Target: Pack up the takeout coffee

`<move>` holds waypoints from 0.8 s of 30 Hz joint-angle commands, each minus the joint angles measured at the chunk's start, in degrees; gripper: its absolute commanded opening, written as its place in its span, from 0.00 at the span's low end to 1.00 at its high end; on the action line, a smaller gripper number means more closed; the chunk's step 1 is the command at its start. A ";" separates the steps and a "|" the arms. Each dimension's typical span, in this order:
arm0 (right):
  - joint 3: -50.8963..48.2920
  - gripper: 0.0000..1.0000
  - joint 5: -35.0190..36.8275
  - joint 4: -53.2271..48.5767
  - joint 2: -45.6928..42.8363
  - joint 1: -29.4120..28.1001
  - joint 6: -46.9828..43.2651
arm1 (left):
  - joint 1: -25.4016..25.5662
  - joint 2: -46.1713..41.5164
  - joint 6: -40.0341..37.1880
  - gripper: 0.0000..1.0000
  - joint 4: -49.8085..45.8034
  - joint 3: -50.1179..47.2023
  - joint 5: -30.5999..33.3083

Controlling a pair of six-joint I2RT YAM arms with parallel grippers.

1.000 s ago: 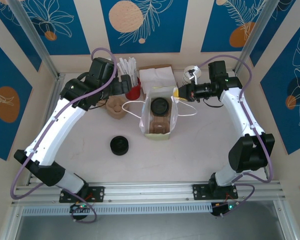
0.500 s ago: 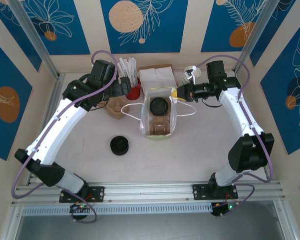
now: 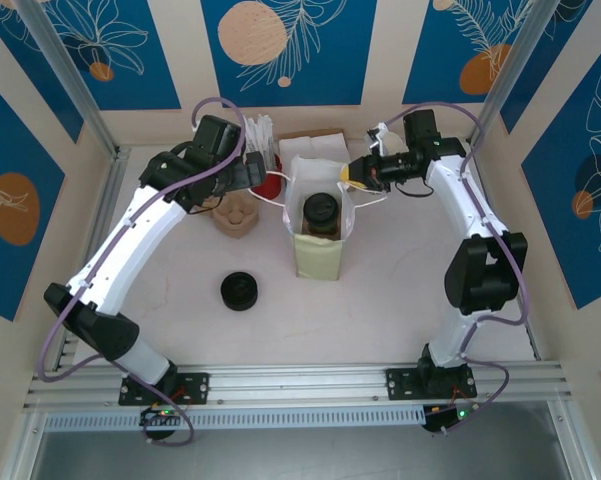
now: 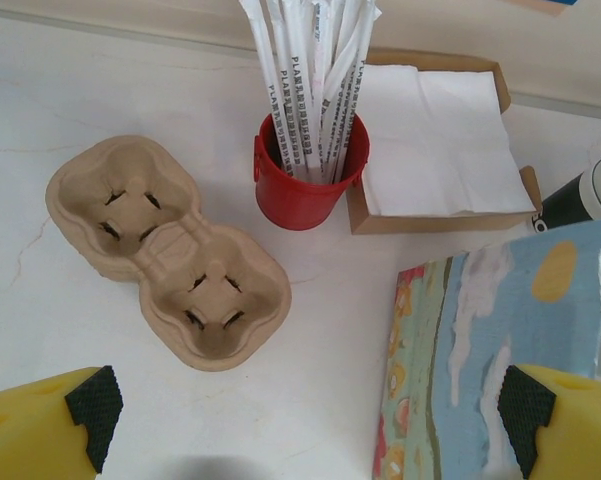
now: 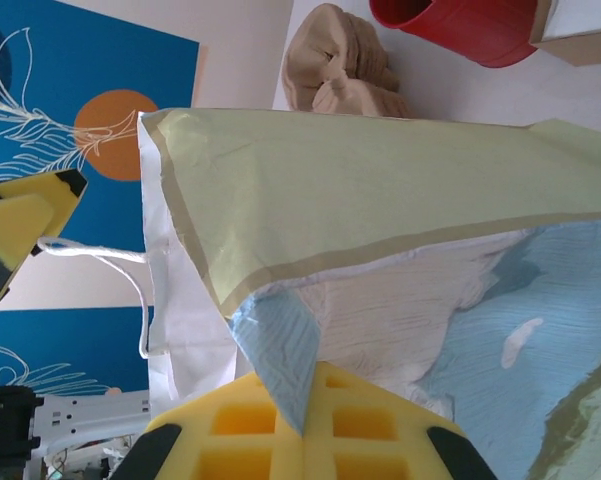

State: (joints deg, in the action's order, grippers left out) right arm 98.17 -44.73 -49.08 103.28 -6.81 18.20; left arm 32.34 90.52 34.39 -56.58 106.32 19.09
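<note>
Coffee: the takeout coffee [image 3: 320, 211] sits inside the paper bag [image 3: 319, 258], in the middle of the top picture; you can see its round black lid from above
Bag: it stands up tall now; a moment ago it leaned toward the bottom of the picture with its mouth spread wide
Right gripper: the right gripper [image 3: 356, 174] is pinched tight on the bag's upper right edge; in its own camera the blue paper goes in between the yellow fingers [image 5: 380, 425]; it has moved toward the top of the picture, and that pulled the bag up straight
Left gripper: the left gripper [image 4: 310, 405] is wide apart and holds nothing; it hangs just upper left of the bag, above the brown cup tray [image 4: 170, 250] and the red pot [image 4: 305, 190] of straws [image 4: 310, 70]; it has crept only slightly to the right
Not sure: something brown shows under the coffee in the bag; it may be a tray holding the cup, but the bag wall hides most of it
Left alone: a black lid lies at the lower left, well apart from the bag; the napkin box [image 4: 435, 140] sits by the red pot
What it means: the coffee is already packed in; with the bag upright it should not tip out; I think only small jobs are left, like taking hold of the string handles
</note>
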 commanded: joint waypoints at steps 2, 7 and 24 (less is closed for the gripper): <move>2.52 0.00 -0.72 -2.22 2.79 -0.57 0.78 | -1.47 1.78 -0.55 0.98 -0.62 3.20 -0.86; 3.82 0.00 -0.17 -1.48 4.58 -1.21 1.52 | -2.89 3.80 -0.91 0.98 -0.34 4.54 -0.46; 3.87 0.01 -4.99 2.62 6.99 -4.48 8.22 | -5.52 5.85 -2.52 0.98 -0.09 6.70 -2.26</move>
State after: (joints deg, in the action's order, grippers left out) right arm 100.57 -46.72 -46.09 108.88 -10.48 24.91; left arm 27.79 96.20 32.86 -56.34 111.18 17.61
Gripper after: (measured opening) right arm 0.049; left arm 0.980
